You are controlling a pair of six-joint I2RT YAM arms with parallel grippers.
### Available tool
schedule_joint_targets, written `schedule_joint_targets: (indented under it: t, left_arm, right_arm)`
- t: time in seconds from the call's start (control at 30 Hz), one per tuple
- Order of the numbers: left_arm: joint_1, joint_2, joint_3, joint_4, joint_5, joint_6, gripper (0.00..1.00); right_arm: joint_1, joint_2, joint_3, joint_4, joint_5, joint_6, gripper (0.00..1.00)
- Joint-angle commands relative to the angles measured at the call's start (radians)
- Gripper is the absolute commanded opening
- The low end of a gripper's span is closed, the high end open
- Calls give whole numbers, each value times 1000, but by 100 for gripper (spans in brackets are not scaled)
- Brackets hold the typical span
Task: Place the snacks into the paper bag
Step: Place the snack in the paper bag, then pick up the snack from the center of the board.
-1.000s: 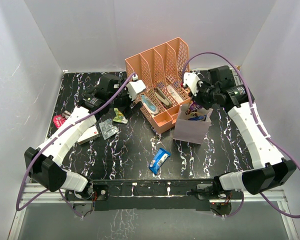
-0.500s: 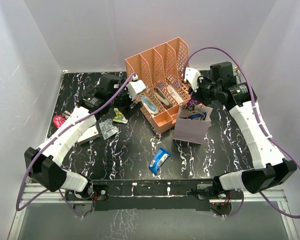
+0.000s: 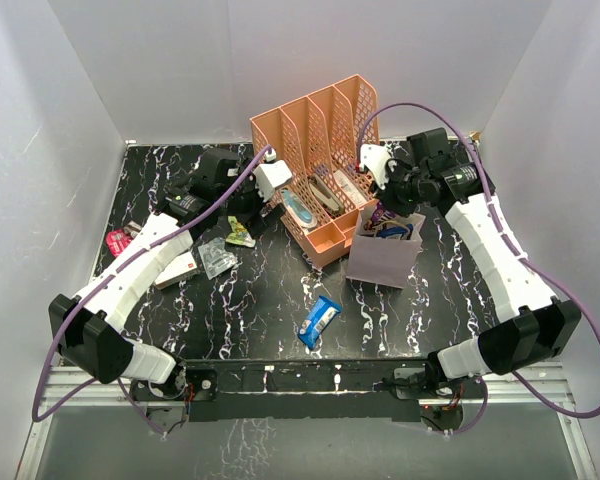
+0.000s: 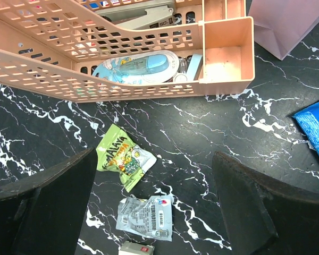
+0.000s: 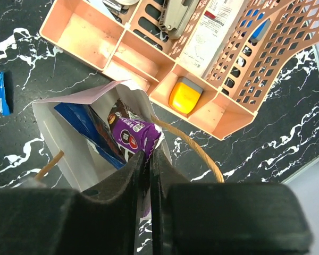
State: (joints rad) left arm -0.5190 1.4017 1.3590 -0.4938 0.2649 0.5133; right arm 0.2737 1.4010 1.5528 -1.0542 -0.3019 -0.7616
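Note:
The pale paper bag (image 3: 385,258) stands right of the organiser, mouth up (image 5: 69,146). Inside it lean a dark blue crisp bag (image 5: 87,130) and a purple snack (image 5: 130,135). My right gripper (image 5: 149,154) hangs over the mouth (image 3: 380,205), shut on the purple wrapper's crimped edge. My left gripper (image 4: 154,159) is open above a green snack (image 4: 122,158) and a clear packet (image 4: 146,217), touching neither. A blue-white bar (image 3: 319,321) lies near the front. A red packet (image 3: 117,240) sits far left.
The peach mesh organiser (image 3: 320,150) stands at the back centre, against the bag, holding pens, a slim blue-white tool (image 4: 143,66) and a yellow item (image 5: 184,96). The bag's twisted handle (image 5: 186,146) arcs beside my right fingers. A white-red packet (image 3: 180,268) lies under my left arm.
My right arm has swung a little left and inward over the bag's mouth with the purple snack still pinched. The left arm has stayed put.

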Motion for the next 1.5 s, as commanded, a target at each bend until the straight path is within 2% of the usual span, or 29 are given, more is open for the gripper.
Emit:
schedule_joint_targets:
  t: [0.0, 0.23, 0.4, 0.6, 0.7, 0.87, 1.13, 1.27, 1.47]
  left_arm:
    - [4, -21, -11, 9, 31, 4, 88]
    - [4, -17, -47, 46, 63, -27, 90]
    - [4, 15, -113, 115, 118, -126, 96]
    - [-3, 102, -129, 95, 233, -228, 95]
    - [-70, 126, -162, 84, 248, -256, 93]
    - [-235, 139, -236, 89, 173, -306, 93]
    - [-401, 195, -264, 94, 92, -462, 91]
    - [-489, 251, -242, 82, -24, -474, 91]
    - [-519, 285, -293, 136, -73, -486, 91]
  right_arm:
    - [3, -5, 4, 47, -6, 0, 16]
    - [4, -22, -1, 49, -29, 7, 29]
    - [5, -47, 5, 71, -29, 44, 33]
    - [5, -92, 20, 158, -48, 146, 59]
    - [5, -112, 10, 223, -55, 212, 68]
    - [5, -130, -27, 283, -55, 276, 81]
    - [2, -154, -89, 283, 14, 265, 84]
    - [-17, -149, -103, 273, 8, 266, 84]
    - [-27, -176, -124, 272, 6, 256, 84]
